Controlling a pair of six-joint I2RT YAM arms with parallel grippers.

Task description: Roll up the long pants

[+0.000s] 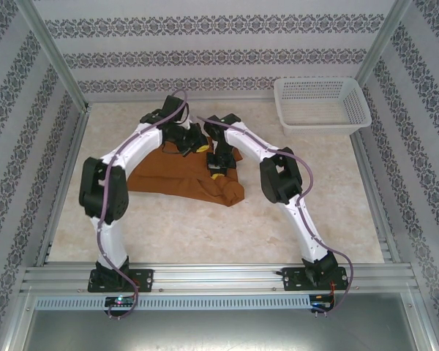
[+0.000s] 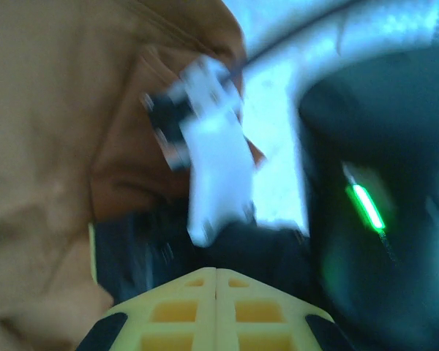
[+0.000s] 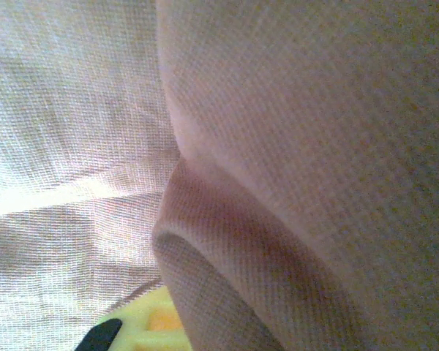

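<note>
The long pants (image 1: 177,179) lie rumpled at the middle of the worktop (image 1: 205,234), both arms bent over their far edge. The left gripper (image 2: 216,303) is pressed together with no cloth visible between its fingers. The right gripper (image 1: 218,172) looks pinched on a fold draping over it. With only one side held, the roll would likely skew, and the close-set wrists could collide.
</note>
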